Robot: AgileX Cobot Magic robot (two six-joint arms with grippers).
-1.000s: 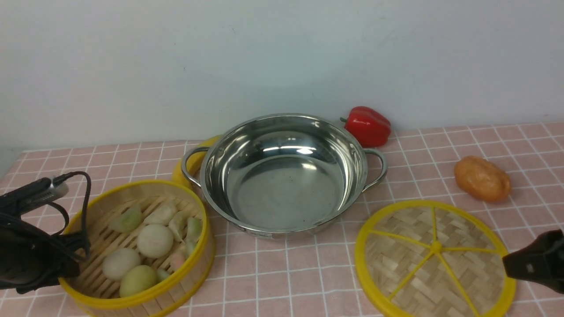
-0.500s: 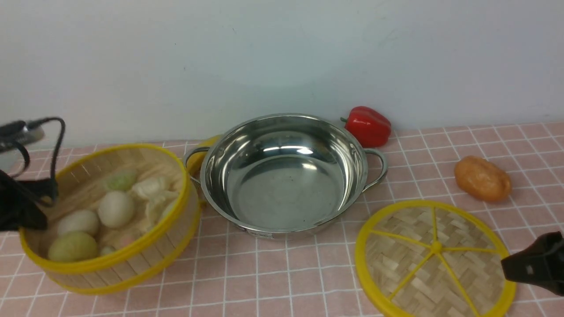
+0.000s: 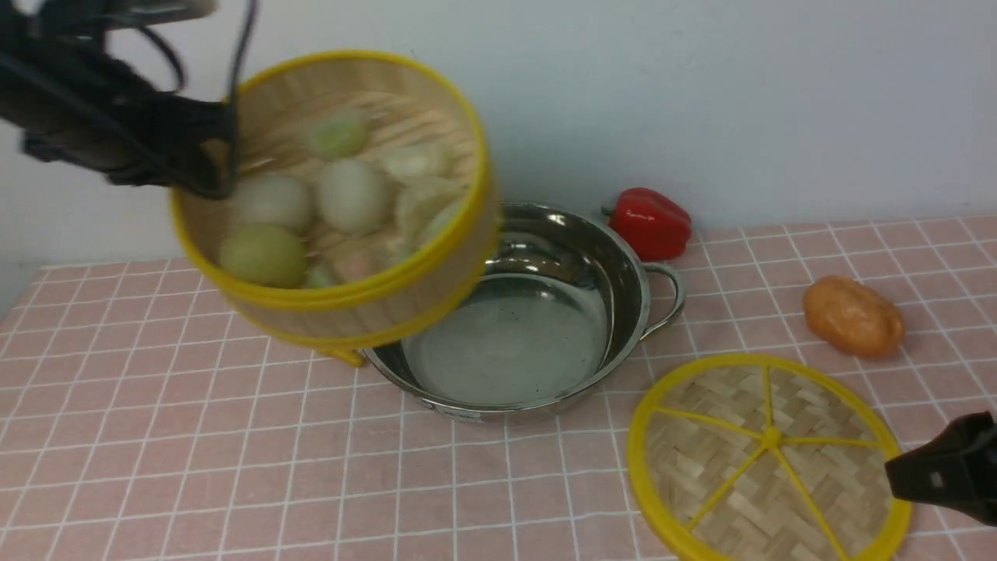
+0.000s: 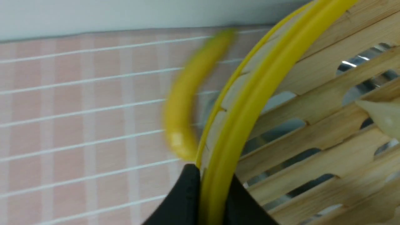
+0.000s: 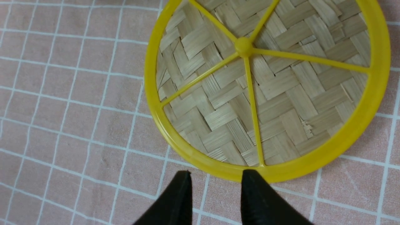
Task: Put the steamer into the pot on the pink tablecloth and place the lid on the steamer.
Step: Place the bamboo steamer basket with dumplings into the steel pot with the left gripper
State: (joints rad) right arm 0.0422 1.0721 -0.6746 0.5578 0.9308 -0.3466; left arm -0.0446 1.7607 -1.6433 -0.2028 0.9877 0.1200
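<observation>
The steamer [image 3: 366, 304] hangs tilted in the air over the left rim of the pot [image 3: 615, 273], with buns and dumplings inside. My left gripper [image 3: 218, 167] is shut on the steamer's yellow rim on its left side. In the left wrist view the black fingers [image 4: 187, 197] pinch that rim, my left gripper [image 4: 214, 187] astride it, beside the steamer's slatted floor [image 4: 312, 103]. The shiny pot stands on the pink tablecloth [image 3: 195, 467]. The lid [image 3: 767, 460] lies flat at the front right. My right gripper [image 3: 896, 471] is open at the lid's right edge. In the right wrist view my right gripper [image 5: 215, 178] is just outside the lid [image 5: 250, 93].
A red pepper [image 3: 650, 222] lies behind the pot near the wall. An orange-brown potato [image 3: 853, 315] sits to the right of the pot. A curved yellow object [image 4: 184, 103] lies beside the pot's left side, mostly hidden by the steamer in the front view.
My left gripper has lifted the steamer off the cloth at the front left and carried it up and to the right, over the pot's left edge. The right arm has barely moved.
</observation>
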